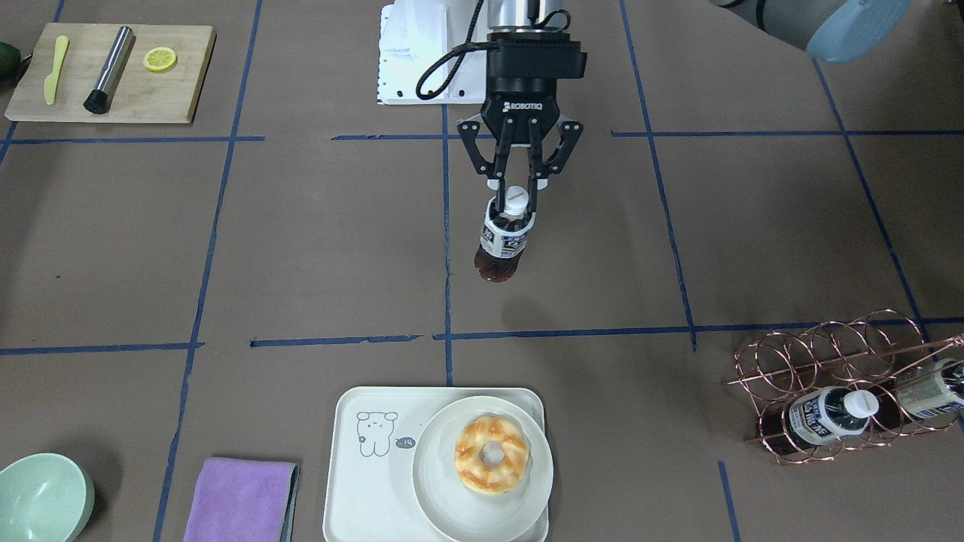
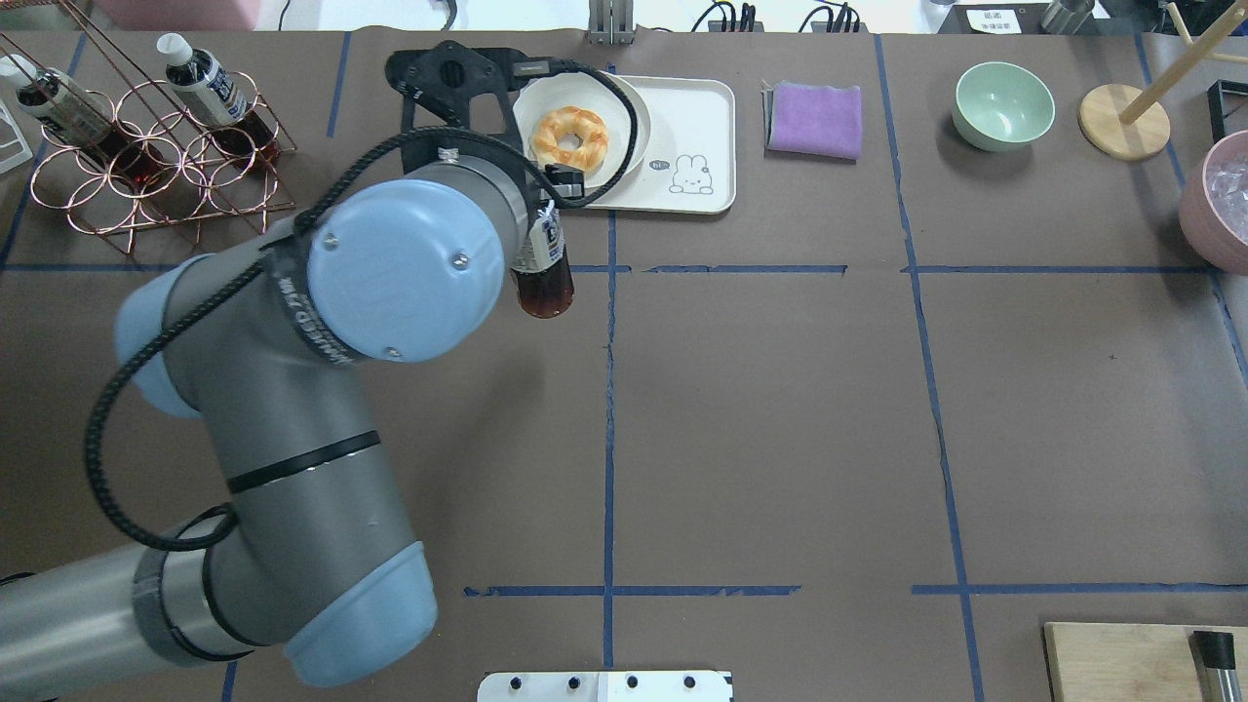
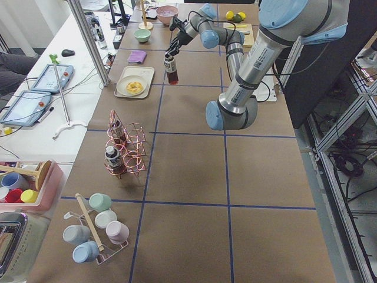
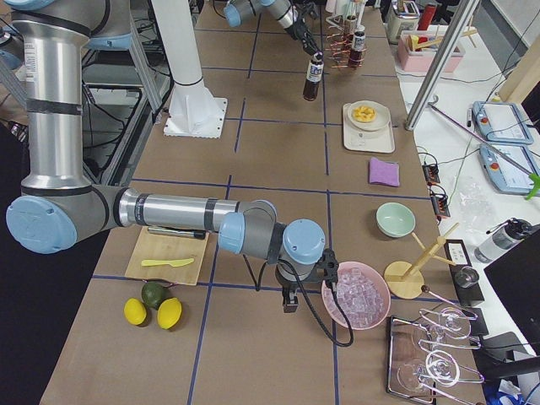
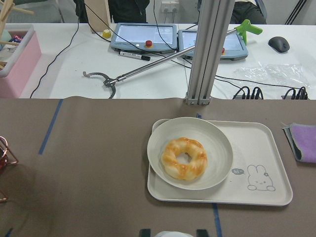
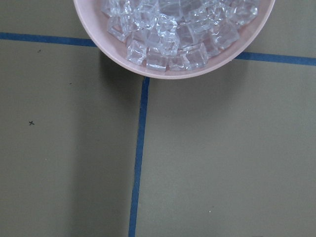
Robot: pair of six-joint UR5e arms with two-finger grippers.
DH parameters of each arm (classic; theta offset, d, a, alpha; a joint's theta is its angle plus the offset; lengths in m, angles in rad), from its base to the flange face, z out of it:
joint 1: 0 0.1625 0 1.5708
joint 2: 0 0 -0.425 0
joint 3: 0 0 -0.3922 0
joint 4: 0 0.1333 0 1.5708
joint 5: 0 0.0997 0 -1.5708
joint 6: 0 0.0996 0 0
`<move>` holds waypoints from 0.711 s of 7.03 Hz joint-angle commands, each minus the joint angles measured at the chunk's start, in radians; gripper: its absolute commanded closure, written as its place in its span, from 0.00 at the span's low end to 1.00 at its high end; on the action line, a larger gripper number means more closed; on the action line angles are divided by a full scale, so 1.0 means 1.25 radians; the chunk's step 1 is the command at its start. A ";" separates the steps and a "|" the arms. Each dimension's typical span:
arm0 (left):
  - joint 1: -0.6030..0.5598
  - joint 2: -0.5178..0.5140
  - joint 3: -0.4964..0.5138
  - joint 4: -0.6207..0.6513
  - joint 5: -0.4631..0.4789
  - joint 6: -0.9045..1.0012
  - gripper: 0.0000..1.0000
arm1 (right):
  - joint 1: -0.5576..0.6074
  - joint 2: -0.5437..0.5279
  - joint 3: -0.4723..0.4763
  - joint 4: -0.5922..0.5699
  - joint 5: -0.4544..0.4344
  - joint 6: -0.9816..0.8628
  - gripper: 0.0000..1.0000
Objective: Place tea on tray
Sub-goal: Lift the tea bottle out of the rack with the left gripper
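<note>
Left gripper (image 1: 514, 197) holding the tea (image 1: 503, 245) in the air, short of the tray (image 1: 354, 489).
Its two fingers are clamped on the bottle's neck just under the white cap, which by my reading lets the body hang upright with its base free for setting down; the tea is above the table on the robot's side of the tray, not touching it; one round plate (image 1: 437, 500) with one glazed doughnut (image 1: 491, 455) fills the tray's half on the robot's left, so the bare end with the bear drawing looks like the only room left; well apart from the tray on the robot's left, one copper wire rack (image 1: 832, 342) holds two more bottles (image 1: 825, 414), making three in all; just beside the tray on the robot's right lies one purple cloth (image 1: 241, 500); the right gripper (image 4: 289, 304), far from the tray by one pink bowl of ice cubes (image 6: 174, 74), is open.
</note>
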 commanded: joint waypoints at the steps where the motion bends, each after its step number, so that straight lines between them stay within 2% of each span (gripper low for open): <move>1: 0.025 -0.052 0.093 -0.017 0.046 -0.053 0.86 | 0.000 0.000 0.000 -0.001 -0.001 0.000 0.00; 2: 0.059 -0.053 0.117 -0.037 0.086 -0.054 0.86 | 0.000 0.000 -0.002 -0.001 -0.001 0.000 0.00; 5: 0.086 -0.050 0.152 -0.055 0.111 -0.066 0.80 | 0.000 0.000 -0.002 -0.001 0.000 0.000 0.00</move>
